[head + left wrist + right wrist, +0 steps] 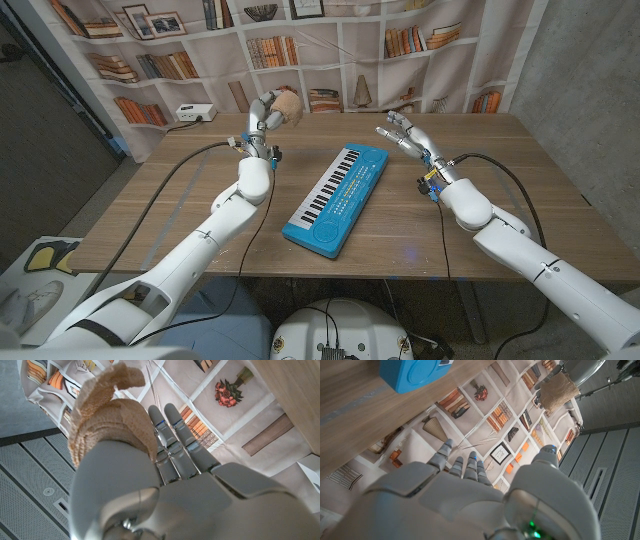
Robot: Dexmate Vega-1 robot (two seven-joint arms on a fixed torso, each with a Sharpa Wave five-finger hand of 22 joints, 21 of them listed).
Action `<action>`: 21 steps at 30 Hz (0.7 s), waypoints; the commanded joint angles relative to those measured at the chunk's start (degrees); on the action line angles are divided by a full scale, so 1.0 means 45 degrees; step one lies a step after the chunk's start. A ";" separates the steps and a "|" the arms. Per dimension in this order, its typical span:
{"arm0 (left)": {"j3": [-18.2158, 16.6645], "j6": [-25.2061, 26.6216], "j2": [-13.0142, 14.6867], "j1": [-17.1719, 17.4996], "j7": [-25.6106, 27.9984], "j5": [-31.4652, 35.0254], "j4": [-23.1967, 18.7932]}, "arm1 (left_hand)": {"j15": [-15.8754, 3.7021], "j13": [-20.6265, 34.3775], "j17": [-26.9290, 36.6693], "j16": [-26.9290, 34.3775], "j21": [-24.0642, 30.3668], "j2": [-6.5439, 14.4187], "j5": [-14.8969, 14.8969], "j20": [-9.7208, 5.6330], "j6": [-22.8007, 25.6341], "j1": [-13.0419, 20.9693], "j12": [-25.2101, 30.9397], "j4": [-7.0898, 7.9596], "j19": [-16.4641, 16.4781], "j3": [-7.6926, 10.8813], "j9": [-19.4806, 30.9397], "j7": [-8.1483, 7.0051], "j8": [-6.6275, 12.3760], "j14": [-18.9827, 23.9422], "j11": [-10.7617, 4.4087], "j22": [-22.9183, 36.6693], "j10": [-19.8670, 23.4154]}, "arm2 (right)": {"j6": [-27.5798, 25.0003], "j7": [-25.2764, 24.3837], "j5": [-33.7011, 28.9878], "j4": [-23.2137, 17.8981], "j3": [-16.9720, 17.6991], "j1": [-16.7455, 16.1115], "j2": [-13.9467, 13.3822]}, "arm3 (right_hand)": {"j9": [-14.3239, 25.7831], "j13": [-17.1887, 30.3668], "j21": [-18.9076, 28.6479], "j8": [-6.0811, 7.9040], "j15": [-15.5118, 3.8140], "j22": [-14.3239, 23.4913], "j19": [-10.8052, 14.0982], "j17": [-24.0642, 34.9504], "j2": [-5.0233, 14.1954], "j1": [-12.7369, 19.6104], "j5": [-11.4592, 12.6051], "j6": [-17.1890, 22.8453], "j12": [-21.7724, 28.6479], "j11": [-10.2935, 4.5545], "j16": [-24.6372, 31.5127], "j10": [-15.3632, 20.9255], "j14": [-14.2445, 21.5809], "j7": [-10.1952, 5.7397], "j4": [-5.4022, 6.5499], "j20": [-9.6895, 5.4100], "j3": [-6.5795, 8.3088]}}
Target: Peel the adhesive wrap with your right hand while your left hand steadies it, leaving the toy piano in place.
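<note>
Tan adhesive wrap (287,106) — bunched, gripped in raised left hand (266,112). Blue toy piano (336,198) on wooden table (200,210). Right hand (401,131) — fingers apparently spread, holding nothing.

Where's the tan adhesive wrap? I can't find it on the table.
Head view: the tan adhesive wrap is held up in the left hand, left of the blue toy piano.

Bright blue plastic toy piano (337,199), white and black keys, on a brown wood-grain table (520,180). Tan woven adhesive wrap (287,107), crumpled, in the silver-grey left hand (268,112). White-and-grey right hand (401,130). Printed bookshelf backdrop (300,45): cream shelves, orange and brown book spines, possibly red flowers.
</note>
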 commanded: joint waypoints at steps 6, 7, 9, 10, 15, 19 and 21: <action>-0.0216 -0.0229 -0.0407 0.0190 -0.0248 -0.0768 -0.0079 | 0.0018 -0.0064 -0.0074 -0.0077 0.0175 0.0070 0.0040 -0.0029 0.0329 0.0055 -0.0069 0.0036 0.0009 -0.0055 0.0484 -0.0054 0.0106 0.0194 -0.0103 -0.0028 0.0341 | 0.0070 -0.1025 -0.1801 -0.0335 -0.0001 -0.0133 0.0045 | 0.0044 -0.0032 0.0165 0.0070 0.0070 0.0023 0.0807 -0.0018 -0.0003 0.0498 -0.0064 0.0303 0.0058 0.0032 0.0205 0.0320 0.0677 0.0169 -0.0125 -0.0439 0.0185; -0.0236 -0.0139 -0.0437 0.0220 -0.0220 -0.0811 -0.0145 | 0.0016 -0.0067 -0.0074 -0.0076 0.0188 0.0064 0.0041 -0.0028 0.0363 0.0054 -0.0072 0.0034 0.0013 -0.0058 0.0480 -0.0053 0.0119 0.0201 -0.0102 -0.0033 0.0350 | 0.0101 -0.1195 -0.1982 -0.0342 0.0004 -0.0164 0.0082 | 0.0044 -0.0035 0.0172 0.0062 0.0074 0.0023 0.0865 -0.0021 -0.0005 0.0529 -0.0067 0.0301 0.0051 0.0029 0.0210 0.0321 0.0718 0.0171 -0.0129 -0.0441 0.0195; -0.0319 -0.0023 -0.0512 0.0300 -0.0399 -0.1206 -0.0281 | 0.0020 -0.0102 -0.0091 -0.0086 0.0251 0.0043 0.0044 -0.0043 0.0430 0.0016 -0.0095 0.0051 -0.0007 -0.0078 0.0448 -0.0128 0.0140 0.0235 -0.0104 -0.0065 0.0409 | 0.0130 -0.1390 -0.2171 -0.0406 0.0030 -0.0233 0.0128 | 0.0044 -0.0043 0.0198 0.0054 0.0016 0.0025 0.1064 -0.0028 -0.0010 0.0629 -0.0077 0.0346 0.0036 0.0029 0.0247 0.0345 0.0912 0.0146 -0.0138 -0.0452 0.0228; -0.0352 0.0063 -0.0529 0.0326 -0.0498 -0.1384 -0.0348 | 0.0018 -0.0101 -0.0091 -0.0083 0.0274 0.0027 0.0047 -0.0047 0.0460 0.0006 -0.0083 0.0050 -0.0003 -0.0087 0.0437 -0.0148 0.0150 0.0251 -0.0110 -0.0076 0.0460 | 0.0123 -0.1520 -0.2308 -0.0446 0.0042 -0.0274 0.0156 | 0.0044 -0.0047 0.0208 0.0062 -0.0022 0.0022 0.1179 -0.0032 -0.0021 0.0682 -0.0083 0.0404 0.0044 0.0029 0.0254 0.0402 0.0992 0.0110 -0.0141 -0.0451 0.0244; -0.0573 0.0467 -0.0646 0.0463 -0.1003 -0.2448 -0.0659 | 0.0013 -0.0193 -0.0082 -0.0056 0.0370 -0.0035 0.0073 -0.0074 0.0572 -0.0001 -0.0143 0.0024 -0.0031 -0.0112 0.0382 -0.0111 0.0183 0.0345 -0.0118 -0.0125 0.0551 | -0.0187 -0.1723 -0.2821 -0.0760 0.0049 -0.0379 0.0134 | 0.0046 -0.0054 0.0234 0.0045 -0.0065 0.0018 0.1480 -0.0038 -0.0064 0.0799 -0.0104 0.0464 0.0030 -0.0026 0.0285 0.0461 0.1236 0.0055 -0.0139 -0.0411 0.0270; -0.0563 0.0608 -0.0648 0.0457 -0.0751 -0.2332 -0.0689 | 0.0009 -0.0235 -0.0079 -0.0043 0.0428 -0.0074 0.0082 -0.0086 0.0672 0.0017 -0.0164 -0.0003 -0.0033 -0.0126 0.0350 -0.0063 0.0216 0.0394 -0.0125 -0.0151 0.0612 | -0.0417 -0.1785 -0.3171 -0.0999 0.0019 -0.0447 0.0083 | 0.0047 -0.0056 0.0243 0.0037 -0.0079 0.0018 0.1593 -0.0039 -0.0080 0.0837 -0.0111 0.0483 0.0021 -0.0039 0.0273 0.0474 0.1264 0.0055 -0.0135 -0.0398 0.0278; -0.0577 0.0703 -0.0619 0.0473 -0.0782 -0.2407 -0.0778 | 0.0010 -0.0261 -0.0092 -0.0048 0.0469 -0.0087 0.0088 -0.0080 0.0676 0.0028 -0.0181 -0.0011 -0.0032 -0.0132 0.0330 -0.0039 0.0213 0.0412 -0.0121 -0.0165 0.0639 | -0.0594 -0.1863 -0.3485 -0.1183 -0.0019 -0.0491 0.0042 | 0.0047 -0.0057 0.0248 0.0034 -0.0082 0.0019 0.1642 -0.0038 -0.0087 0.0851 -0.0115 0.0490 0.0020 -0.0030 0.0264 0.0486 0.1265 0.0053 -0.0133 -0.0391 0.0282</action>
